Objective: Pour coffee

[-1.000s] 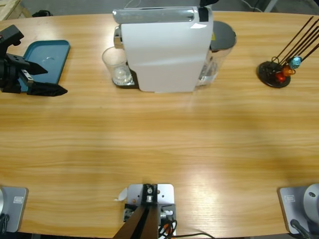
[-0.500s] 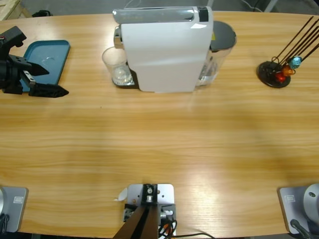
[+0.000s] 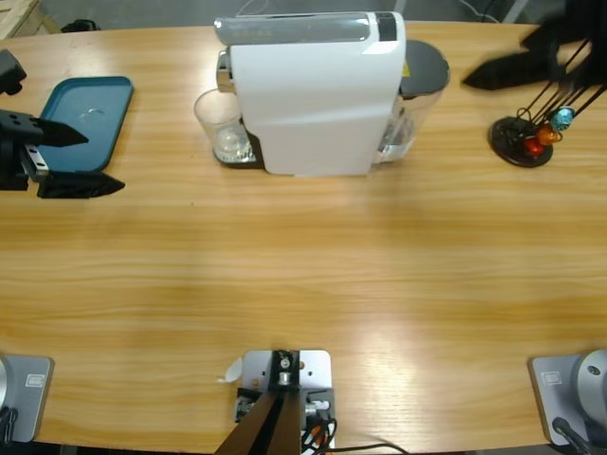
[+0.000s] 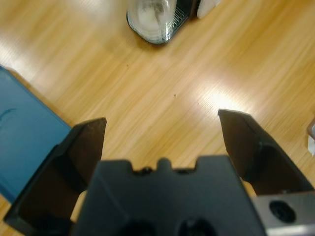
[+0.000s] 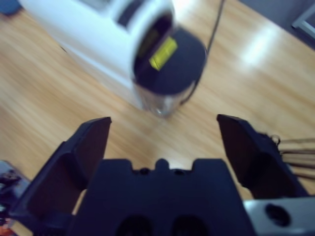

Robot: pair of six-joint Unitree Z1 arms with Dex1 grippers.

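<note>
The left gripper (image 3: 71, 156) has moved back toward the table's left edge compared with a moment before, and it now sits beside the blue tray (image 3: 90, 109), jaws spread wide with nothing between them. A new thing has come in: the right gripper (image 3: 507, 66) now shows at the upper right corner, above the capsule stand (image 3: 522, 142), where before there was no arm. Its jaws are also spread apart and empty, and its wrist view looks down on the machine's (image 5: 98, 34) dark tank lid (image 5: 170, 61).

I judge from this that the right arm is starting its approach to the capsule stand, while the left one waits. The pouring is not yet begun.

The glass (image 3: 220, 128) stands on the drip tray at the left side of the white machine (image 3: 313, 95). It looks nearly clear inside; I cannot tell any coffee in it.

The table (image 3: 303, 275) is long, light wood with a soft glare. Almost nothing of the room shows
</note>
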